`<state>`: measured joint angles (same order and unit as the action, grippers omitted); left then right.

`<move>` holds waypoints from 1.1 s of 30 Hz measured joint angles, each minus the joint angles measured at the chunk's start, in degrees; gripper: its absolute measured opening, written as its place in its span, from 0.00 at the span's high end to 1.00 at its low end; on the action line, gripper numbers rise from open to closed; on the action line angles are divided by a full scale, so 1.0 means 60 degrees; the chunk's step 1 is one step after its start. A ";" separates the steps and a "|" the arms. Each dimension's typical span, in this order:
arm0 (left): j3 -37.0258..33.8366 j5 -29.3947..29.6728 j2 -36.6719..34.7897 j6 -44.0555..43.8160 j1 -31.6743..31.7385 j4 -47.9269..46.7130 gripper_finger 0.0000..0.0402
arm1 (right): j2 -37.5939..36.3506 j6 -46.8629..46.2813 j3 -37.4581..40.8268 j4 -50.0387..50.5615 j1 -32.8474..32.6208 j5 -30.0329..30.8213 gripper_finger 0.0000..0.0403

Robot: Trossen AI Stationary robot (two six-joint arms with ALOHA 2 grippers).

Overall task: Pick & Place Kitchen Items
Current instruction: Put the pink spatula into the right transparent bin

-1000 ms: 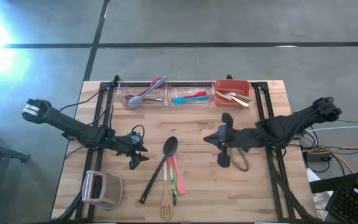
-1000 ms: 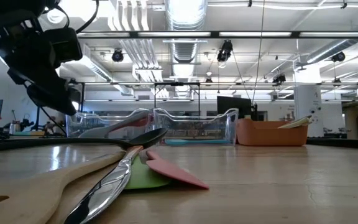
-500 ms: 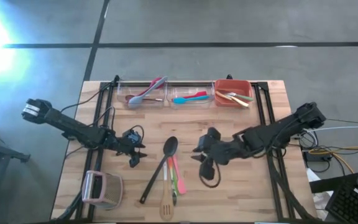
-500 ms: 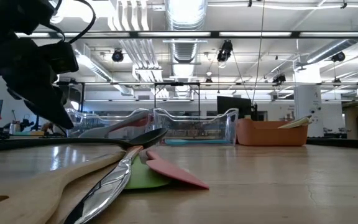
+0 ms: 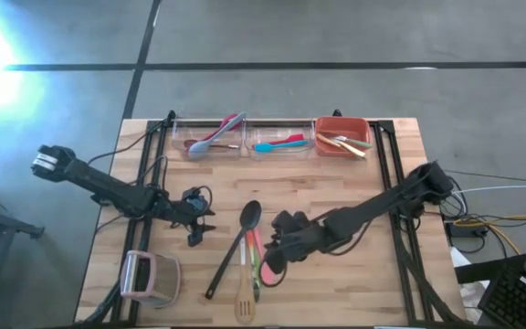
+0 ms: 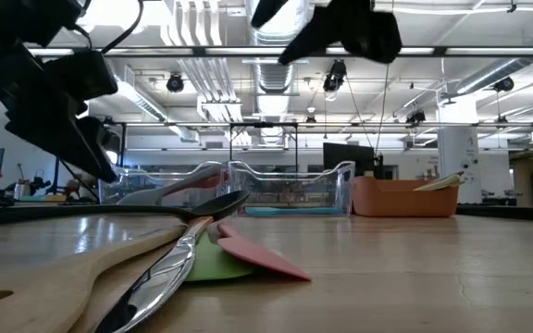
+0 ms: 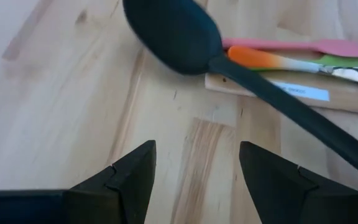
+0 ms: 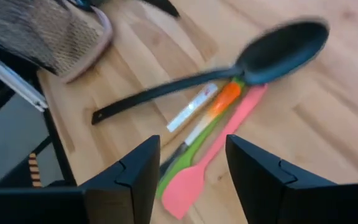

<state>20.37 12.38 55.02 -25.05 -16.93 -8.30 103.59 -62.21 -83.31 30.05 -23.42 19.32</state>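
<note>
The right wrist view is showing the pink spatula lying under the open right gripper; left gripper is waiting open

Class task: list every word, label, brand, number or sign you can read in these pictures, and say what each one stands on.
None can be read.
Pale label on the wooden utensil, left wrist view: print too blurred to read.
White label on a utensil handle, right wrist view: blurred, unreadable.
Screens in the room behind the table, low view: too small to read.
</note>
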 joint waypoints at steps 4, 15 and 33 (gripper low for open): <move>0.0203 0.0110 -0.0232 0.0415 0.0000 -0.0082 0.42 | 0.0495 -0.0541 0.0000 -0.0274 -0.0030 -0.0265 0.55; 0.0370 0.1036 -0.0767 0.1014 0.0000 -0.0135 0.42 | 0.1854 -0.0417 0.0000 -0.1534 -0.0255 -0.0751 0.55; 0.0312 0.1164 -0.0950 0.0085 -0.0004 -0.0915 0.42 | 0.5031 0.0094 -0.5369 0.3829 -0.0775 -0.0436 0.55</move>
<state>22.24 19.37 49.32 -24.54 -16.95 -13.79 133.78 -61.64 -115.52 53.02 -28.07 16.71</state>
